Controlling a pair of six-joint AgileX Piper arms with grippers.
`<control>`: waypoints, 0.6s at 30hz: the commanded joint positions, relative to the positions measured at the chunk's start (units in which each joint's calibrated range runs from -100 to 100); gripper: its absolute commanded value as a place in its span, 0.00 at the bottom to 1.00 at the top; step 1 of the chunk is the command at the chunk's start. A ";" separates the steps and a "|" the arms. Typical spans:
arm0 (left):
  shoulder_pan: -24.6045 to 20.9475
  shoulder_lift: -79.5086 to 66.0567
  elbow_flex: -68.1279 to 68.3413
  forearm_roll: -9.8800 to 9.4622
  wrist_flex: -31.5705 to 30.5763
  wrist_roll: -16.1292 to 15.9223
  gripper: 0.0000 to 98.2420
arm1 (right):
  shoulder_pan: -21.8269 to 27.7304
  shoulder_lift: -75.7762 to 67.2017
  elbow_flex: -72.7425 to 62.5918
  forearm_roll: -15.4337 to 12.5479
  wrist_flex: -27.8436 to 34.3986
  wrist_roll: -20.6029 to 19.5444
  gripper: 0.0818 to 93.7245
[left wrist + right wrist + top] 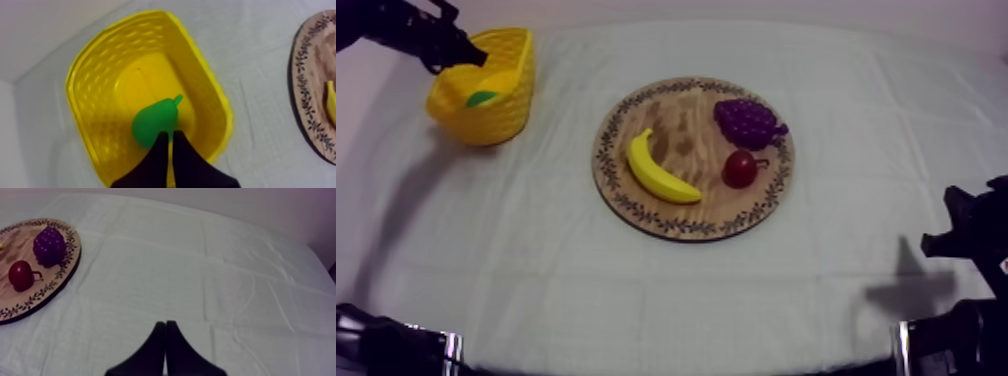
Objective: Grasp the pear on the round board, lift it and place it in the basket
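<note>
From above, the wooden board (636, 215) lies in the middle of the tabletop (536, 270). The yellow basket (501, 110) stands well to the board's left and a little farther back. The pear (481, 98) lies inside that basket, off the board. The left fingers (464, 56) hang over the basket's far rim, on the side away from the board and apart from the pear. On the board, a banana (661, 172) lies on the left half, a bunch of grapes (748, 122) sits at the far right, and a small red fruit (740, 168) sits just in front of the grapes. The right arm (968, 235) sits low, well to the board's right, with bare cloth between them.

In the left wrist view, the pear (154, 122) rests on the floor of the yellow basket (95, 90), its stem tip pointing toward the wooden board (312, 75). The left fingers (159, 157) lie close together as a narrow wedge with only a sliver of yellow between them. They pinch nothing, and their tips overlap the pear's near end. A strip of tabletop (260, 45) separates the basket from the board, and the banana's (331, 97) end shows on the board.

In the right wrist view, the right fingers (159, 345) are pressed together over bare tabletop (210, 268), well away from the wooden board (55, 283). The grapes (49, 247) and the small red fruit (21, 275) sit near the board's edge on the side toward those fingers.
</note>
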 commanded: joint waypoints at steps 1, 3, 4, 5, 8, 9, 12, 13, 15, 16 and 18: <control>0.38 -10.09 5.11 -0.18 -0.36 0.42 0.00 | -0.03 -0.02 0.04 0.00 -0.01 0.00 0.00; 0.72 -14.60 7.79 -0.30 -0.49 0.77 0.00 | -0.03 -0.02 0.04 0.00 -0.01 0.00 0.00; 0.90 -16.79 9.17 -0.35 -0.53 1.00 0.00 | -0.03 -0.02 0.04 0.00 -0.01 0.00 0.00; 1.05 -18.96 10.65 -0.40 -0.60 1.23 0.00 | -0.03 -0.02 0.04 0.00 -0.01 0.00 0.00; 1.28 -25.56 16.03 -0.48 -1.54 1.93 0.00 | -0.03 -0.02 0.04 0.00 -0.01 0.00 0.00; 1.29 -27.82 18.12 -0.44 -2.23 2.09 0.00 | -0.03 -0.02 0.04 0.00 -0.01 0.00 0.00; 1.14 -35.02 25.45 -0.14 -5.25 2.37 0.00 | -0.03 -0.02 0.04 0.00 -0.01 0.00 0.00; 0.91 -37.62 28.24 0.27 -6.48 2.21 0.00 | -0.03 -0.02 0.04 0.00 -0.01 0.00 0.00; 0.28 -43.06 34.20 1.29 -9.19 1.71 0.00 | -0.03 -0.02 0.04 0.00 -0.01 0.00 0.00; 0.00 -45.81 37.28 1.67 -10.50 1.61 0.00 | -0.03 -0.02 0.04 0.00 -0.01 0.00 0.00; -0.56 -51.43 43.37 2.32 -12.76 1.67 0.00 | -0.03 -0.02 0.04 0.00 -0.01 0.00 0.00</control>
